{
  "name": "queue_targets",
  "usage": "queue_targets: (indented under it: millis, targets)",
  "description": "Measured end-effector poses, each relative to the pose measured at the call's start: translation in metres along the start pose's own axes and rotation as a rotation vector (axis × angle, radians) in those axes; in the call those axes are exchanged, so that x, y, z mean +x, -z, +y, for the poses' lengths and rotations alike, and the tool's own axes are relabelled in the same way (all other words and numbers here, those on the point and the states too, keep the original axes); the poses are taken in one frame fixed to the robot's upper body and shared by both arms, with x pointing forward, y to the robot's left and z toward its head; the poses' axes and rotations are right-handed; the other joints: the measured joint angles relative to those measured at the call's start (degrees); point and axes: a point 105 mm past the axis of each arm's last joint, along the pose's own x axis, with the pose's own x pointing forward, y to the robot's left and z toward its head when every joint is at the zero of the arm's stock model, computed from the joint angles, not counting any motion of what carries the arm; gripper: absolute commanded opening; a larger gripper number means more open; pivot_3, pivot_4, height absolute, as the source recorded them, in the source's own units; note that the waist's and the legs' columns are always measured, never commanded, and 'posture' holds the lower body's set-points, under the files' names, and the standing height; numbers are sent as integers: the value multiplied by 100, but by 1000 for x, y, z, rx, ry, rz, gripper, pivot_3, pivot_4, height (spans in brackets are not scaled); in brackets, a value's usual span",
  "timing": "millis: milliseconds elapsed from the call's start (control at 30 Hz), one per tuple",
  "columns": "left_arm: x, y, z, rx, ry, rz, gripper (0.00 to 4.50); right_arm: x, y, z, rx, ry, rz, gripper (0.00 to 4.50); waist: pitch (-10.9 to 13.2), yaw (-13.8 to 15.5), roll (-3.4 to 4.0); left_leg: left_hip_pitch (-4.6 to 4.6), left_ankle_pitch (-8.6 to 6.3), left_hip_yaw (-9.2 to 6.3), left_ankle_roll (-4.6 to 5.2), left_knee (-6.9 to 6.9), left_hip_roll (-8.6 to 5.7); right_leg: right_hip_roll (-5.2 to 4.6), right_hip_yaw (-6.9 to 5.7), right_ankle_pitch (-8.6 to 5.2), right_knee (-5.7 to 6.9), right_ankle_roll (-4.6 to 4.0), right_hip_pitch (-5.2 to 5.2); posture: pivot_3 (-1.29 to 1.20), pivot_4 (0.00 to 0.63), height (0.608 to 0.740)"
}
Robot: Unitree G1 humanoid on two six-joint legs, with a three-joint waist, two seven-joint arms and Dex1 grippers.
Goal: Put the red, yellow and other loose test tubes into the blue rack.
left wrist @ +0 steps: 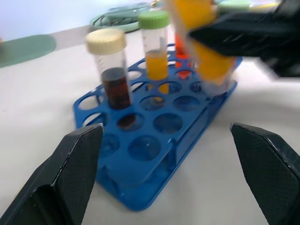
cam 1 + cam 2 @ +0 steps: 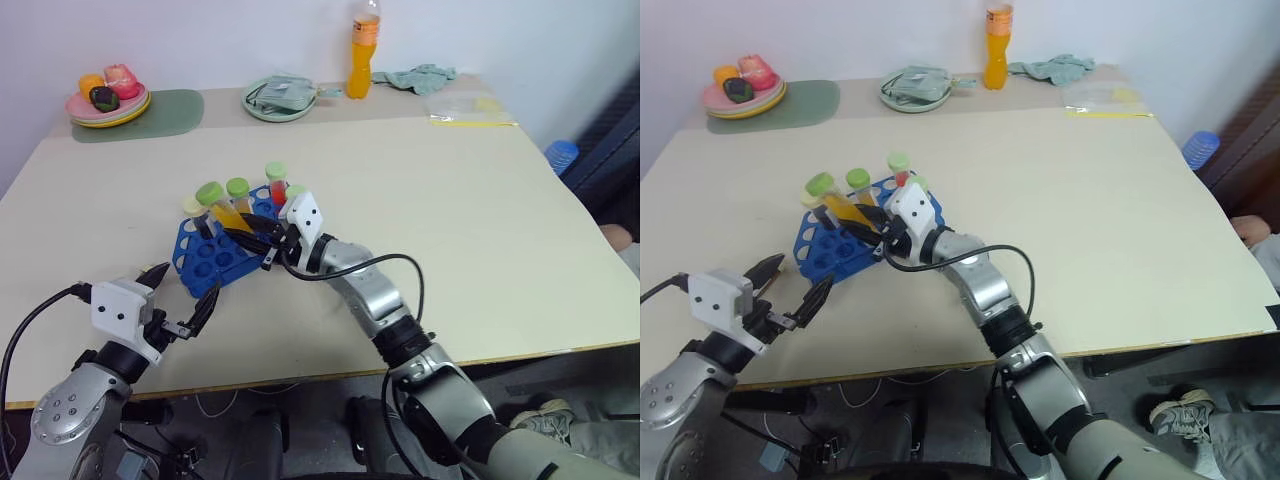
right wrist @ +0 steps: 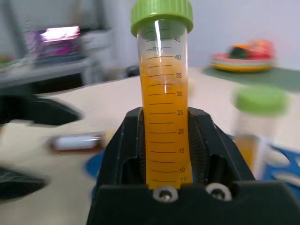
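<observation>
Left gripper spread wide just before blue rack; right gripper clamping tilted yellow tube above rack, risking a missed hole.

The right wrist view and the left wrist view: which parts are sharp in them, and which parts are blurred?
Right wrist view: the yellow tube clamped in the right gripper is sharp, its scale printing readable; the table and the plate of fruit behind are out of focus. Left wrist view: the blue rack and the dark tube are fairly sharp; the right gripper with its tube is smeared.
</observation>
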Motion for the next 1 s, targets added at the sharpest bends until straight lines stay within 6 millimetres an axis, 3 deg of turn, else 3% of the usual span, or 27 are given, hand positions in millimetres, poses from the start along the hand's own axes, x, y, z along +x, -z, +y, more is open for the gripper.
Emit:
queue_targets:
  millis: [133,200,433,567,667,700,1000]
  targets:
    - [-6,4,5,6,-16,28,4500,-63,22,-8,-109,-169,388,834,1,59,1,-3,0,5,0,6,-8,-8,0,-11,-18,-19,8,0,150,740]
    - [-5,4,5,6,-11,28,4500,-81,30,-10,-118,-237,530,834,2,22,3,0,0,8,1,2,-2,-1,1,-10,-16,-18,4,0,150,740]
    - [3,4,0,-9,20,2,4500,-113,47,-29,-172,-367,830,834,3,-44,4,4,0,8,2,-5,5,7,0,0,-13,0,3,0,150,740]
    - [2,13,-3,-30,17,15,4500,-122,61,-31,-233,-426,918,2805,1,-37,-3,-2,0,10,2,-1,0,-2,1,0,-18,1,3,0,150,740]
    - [-1,16,-4,-40,7,19,4500,-121,61,-37,-268,-415,927,4230,0,-35,-1,0,0,10,2,2,0,-4,1,0,-16,0,4,0,150,740]
    - [-3,17,-5,-42,6,22,4500,-119,60,-40,-276,-405,931,4480,0,-35,-1,0,0,10,1,3,0,-3,1,0,-16,0,4,0,150,740]
    - [1,20,-8,-39,31,13,4500,-112,46,-46,-249,-340,1050,4480,3,-35,3,0,0,8,1,1,0,-2,1,0,-14,0,3,0,150,740]
